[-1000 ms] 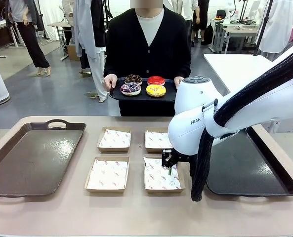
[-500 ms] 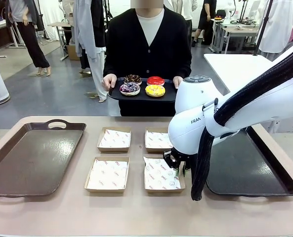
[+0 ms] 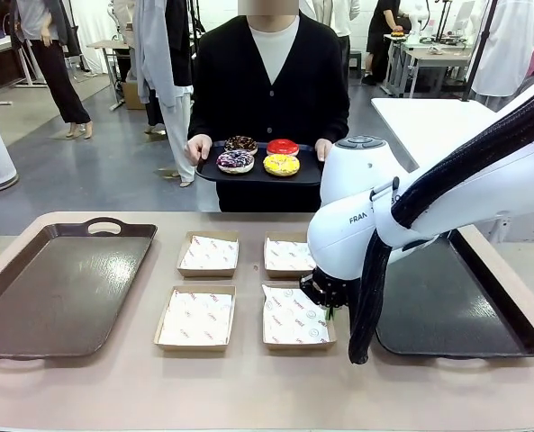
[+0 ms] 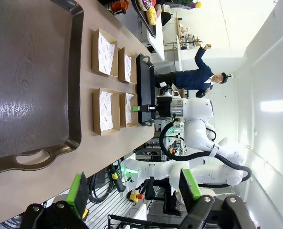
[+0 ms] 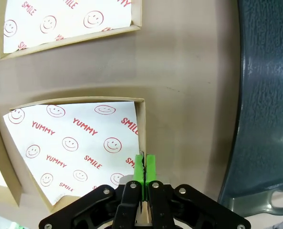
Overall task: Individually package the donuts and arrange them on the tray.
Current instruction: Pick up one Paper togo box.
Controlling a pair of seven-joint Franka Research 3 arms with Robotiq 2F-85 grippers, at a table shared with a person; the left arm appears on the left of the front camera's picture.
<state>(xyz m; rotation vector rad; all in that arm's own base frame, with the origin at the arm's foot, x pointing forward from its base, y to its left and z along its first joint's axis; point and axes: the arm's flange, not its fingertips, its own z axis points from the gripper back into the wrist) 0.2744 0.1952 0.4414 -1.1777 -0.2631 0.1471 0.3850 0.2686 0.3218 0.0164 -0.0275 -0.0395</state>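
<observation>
Because each donut needs its own package first, the right gripper [image 5: 144,161] has its green pads pressed together on the right wall of the near-right paper-lined box [image 3: 294,345], apparently to reposition it. Well beyond that box, the four donuts [image 3: 258,157] sit on the person's black tray [image 3: 257,179]. Far from the box, the left gripper [image 4: 133,186] hangs with its fingers spread and empty.

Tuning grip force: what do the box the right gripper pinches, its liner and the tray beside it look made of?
Box: thin brown cardboard, matte, with folded walls. Liner: thin white paper, red print, matte. Tray: probably moulded plastic, dark, semi-gloss, with rounded rim and soft reflections.
</observation>
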